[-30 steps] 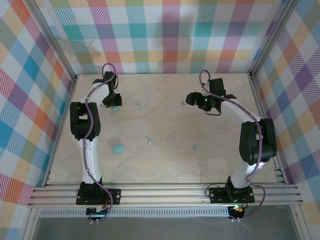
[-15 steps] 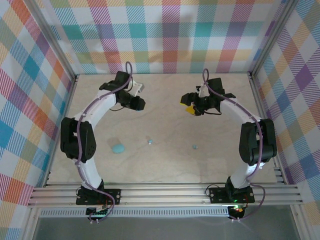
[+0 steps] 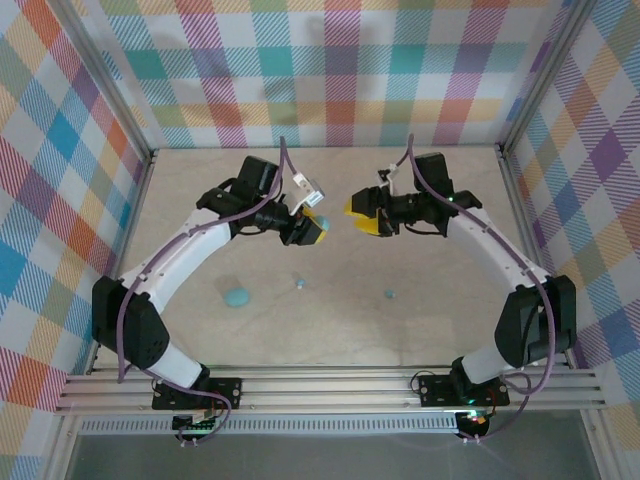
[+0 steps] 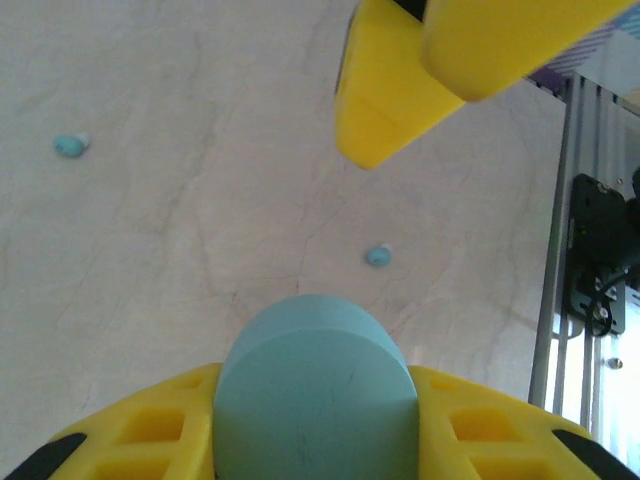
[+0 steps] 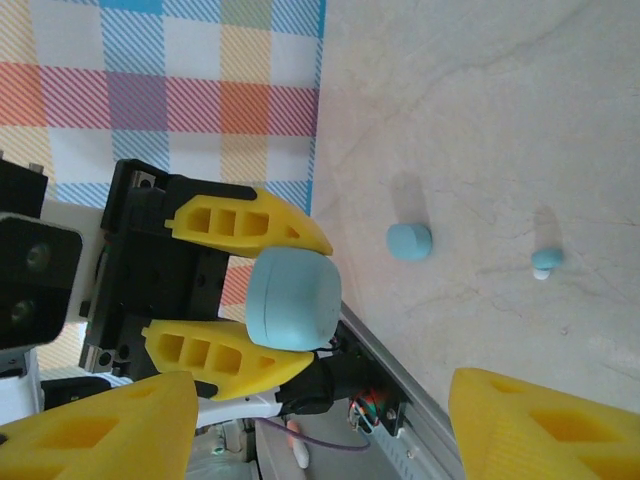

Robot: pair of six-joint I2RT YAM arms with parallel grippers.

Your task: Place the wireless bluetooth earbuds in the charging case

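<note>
While my left gripper (image 3: 314, 230) clamps the light-blue charging case (image 4: 315, 390), my right gripper (image 3: 360, 217) faces it, jaws wide. Several earbuds (image 3: 300, 284) lie on the counter (image 3: 450, 320).

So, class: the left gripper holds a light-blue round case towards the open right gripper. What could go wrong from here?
The light-blue round case sits pinched by its curved sides in the left gripper; it may slip or twist if the open right gripper nudges it. Dropped, it could scatter the tiny pale-blue earbuds loose on the table.
</note>
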